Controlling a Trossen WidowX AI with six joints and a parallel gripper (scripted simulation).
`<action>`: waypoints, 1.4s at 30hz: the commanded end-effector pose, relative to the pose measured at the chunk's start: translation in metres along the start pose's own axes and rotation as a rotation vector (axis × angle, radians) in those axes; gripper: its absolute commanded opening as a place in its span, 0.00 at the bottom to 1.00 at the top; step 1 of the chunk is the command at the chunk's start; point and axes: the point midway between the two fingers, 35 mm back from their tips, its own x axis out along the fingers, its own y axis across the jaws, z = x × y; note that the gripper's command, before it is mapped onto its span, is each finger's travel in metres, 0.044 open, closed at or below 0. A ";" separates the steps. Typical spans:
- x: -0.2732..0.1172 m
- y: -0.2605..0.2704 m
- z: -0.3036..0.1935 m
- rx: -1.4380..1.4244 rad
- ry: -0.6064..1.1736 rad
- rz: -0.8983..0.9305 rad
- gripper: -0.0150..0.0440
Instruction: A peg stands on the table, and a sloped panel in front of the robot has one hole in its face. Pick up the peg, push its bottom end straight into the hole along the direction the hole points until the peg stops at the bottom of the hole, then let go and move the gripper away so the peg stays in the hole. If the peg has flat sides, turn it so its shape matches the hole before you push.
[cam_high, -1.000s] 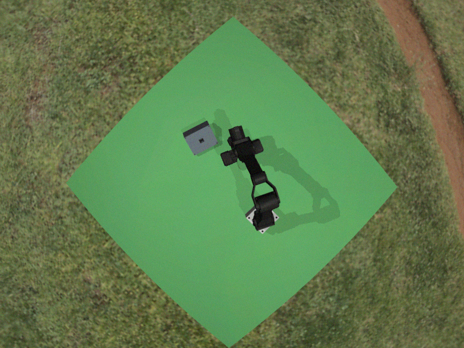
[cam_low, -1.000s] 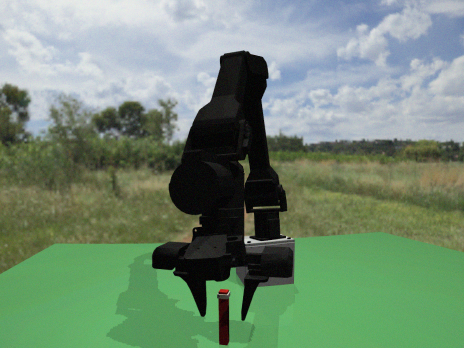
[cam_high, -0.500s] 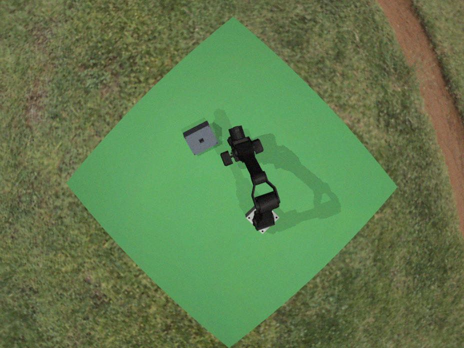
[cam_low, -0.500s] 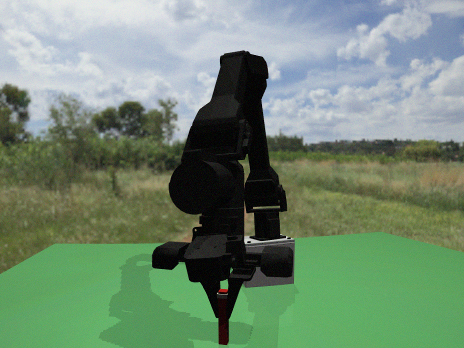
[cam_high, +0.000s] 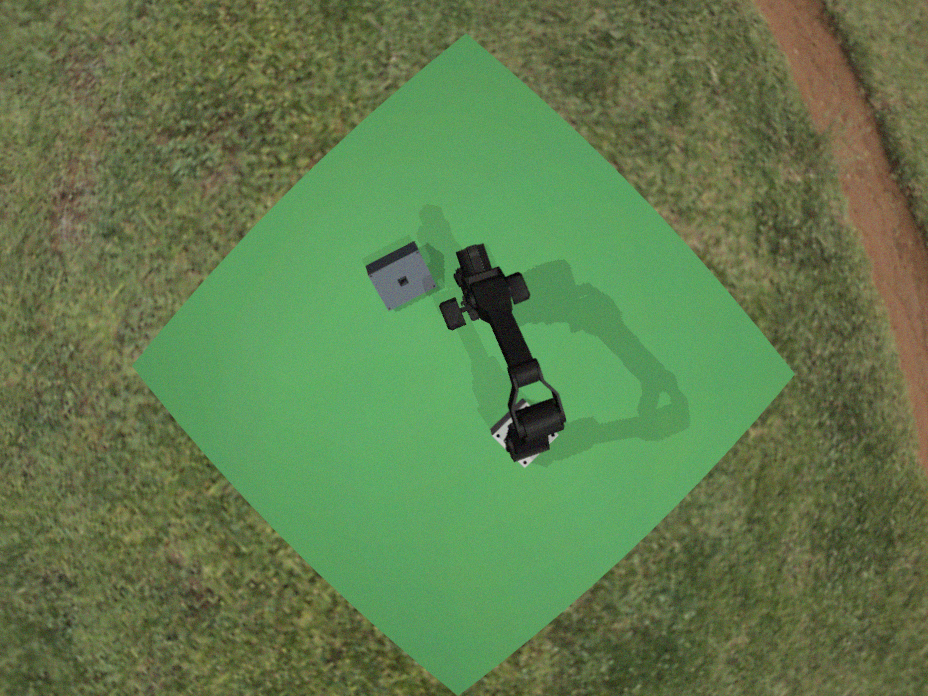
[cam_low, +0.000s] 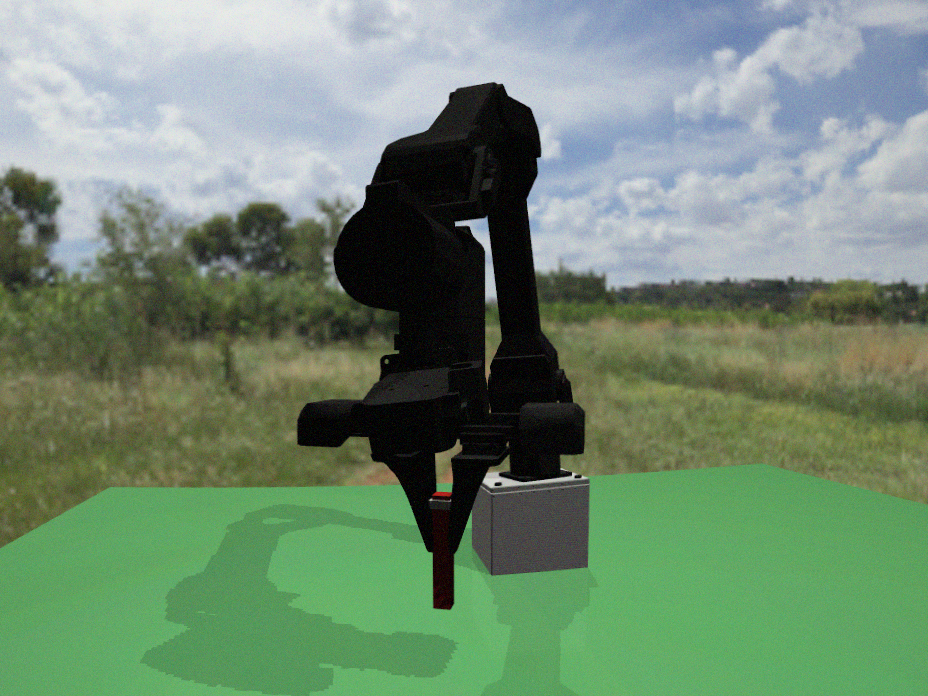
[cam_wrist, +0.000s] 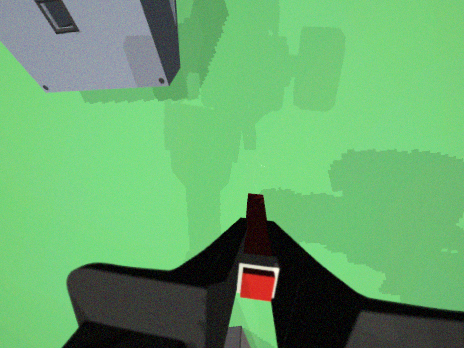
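Observation:
The dark red square peg (cam_low: 443, 580) (cam_wrist: 257, 286), with a white band and bright red top, is upright or nearly so. My gripper (cam_low: 443, 549) (cam_wrist: 255, 226) is shut on its upper part, and its bottom end hangs above the green table (cam_low: 749, 599) (cam_high: 299, 374). The grey-blue sloped panel (cam_high: 386, 290) (cam_wrist: 95, 62) lies left of the gripper in the top view and at the upper left in the wrist view. Its four-sided hole (cam_high: 403, 280) (cam_wrist: 61, 17) is partly cut off in the wrist view. The panel is not visible in the exterior view. The arm hides the peg in the top view.
The arm's grey-white base box (cam_low: 535, 531) (cam_high: 524, 462) stands behind the gripper in the exterior view. Arm shadows fall on the table and across one corner of the panel. Grass surrounds the table in the top view.

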 end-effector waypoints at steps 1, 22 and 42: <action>-0.015 0.000 0.000 0.003 0.001 0.003 0.25; -0.019 0.023 0.011 -0.018 -0.108 -0.028 0.25; -0.025 0.051 0.021 -0.038 -0.238 -0.044 0.25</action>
